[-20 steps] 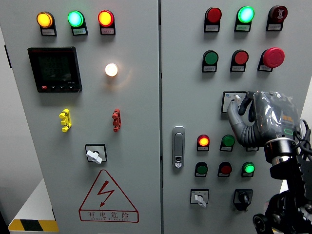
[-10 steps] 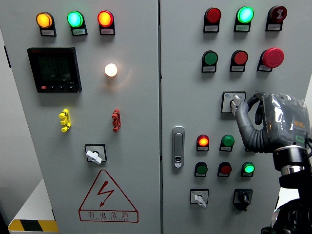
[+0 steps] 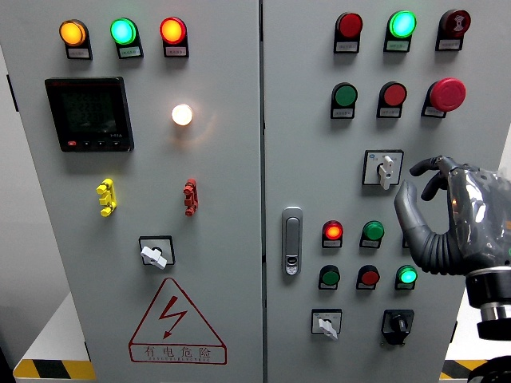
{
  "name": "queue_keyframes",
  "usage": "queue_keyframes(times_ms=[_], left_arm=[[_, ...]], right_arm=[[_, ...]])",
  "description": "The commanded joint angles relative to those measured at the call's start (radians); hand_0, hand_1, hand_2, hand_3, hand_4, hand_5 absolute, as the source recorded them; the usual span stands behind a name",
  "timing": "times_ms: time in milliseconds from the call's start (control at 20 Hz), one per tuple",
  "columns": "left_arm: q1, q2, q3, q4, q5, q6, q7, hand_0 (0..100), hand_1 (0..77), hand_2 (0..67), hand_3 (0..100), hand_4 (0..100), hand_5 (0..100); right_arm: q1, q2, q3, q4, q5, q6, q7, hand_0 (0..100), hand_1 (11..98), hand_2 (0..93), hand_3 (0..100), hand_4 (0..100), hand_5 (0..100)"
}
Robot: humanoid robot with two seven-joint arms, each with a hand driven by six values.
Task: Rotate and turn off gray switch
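The gray switch (image 3: 386, 168) is a small rotary knob on a square dark-framed plate, mounted on the right door of the cabinet, in its right half at middle height. Its light gray handle stands almost upright, pointing down. Nothing is touching it.

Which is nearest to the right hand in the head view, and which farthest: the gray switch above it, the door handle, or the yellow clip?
From the right hand:
1. Gray switch, just up-left.
2. Door handle, at the door's left edge.
3. Yellow clip, far left door.
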State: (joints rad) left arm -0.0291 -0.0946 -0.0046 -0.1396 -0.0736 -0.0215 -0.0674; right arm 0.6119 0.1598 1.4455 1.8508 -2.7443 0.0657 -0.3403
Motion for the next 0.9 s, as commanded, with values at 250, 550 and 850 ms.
queue_keyframes(times_ms=[250,550,850], left_arm=[[0.0,0.0,0.0,0.0,0.0,0.0,0.001,0,0.0,13.2,18,10,12],[0.0,0.001,0.0,0.0,0.0,0.0,0.001,0,0.0,13.2,18,10,12],[0.0,0.0,0.0,0.0,0.0,0.0,0.001,0,0.0,13.2,18,10,12]], right_arm=[[-0.08,-0.0018,0.001,0.114,-0.002,0.008,0.04,62,37.6,24.8,31,19,45],[-0.158,-0.0034,0.001,0.2,-0.011,0.006,0.067,57,40.2,17.1,19,12,30],[-0.17,-0.0034,0.003,0.217,-0.023,-0.003,0.072,46,38.8,11.0,14,12,24]])
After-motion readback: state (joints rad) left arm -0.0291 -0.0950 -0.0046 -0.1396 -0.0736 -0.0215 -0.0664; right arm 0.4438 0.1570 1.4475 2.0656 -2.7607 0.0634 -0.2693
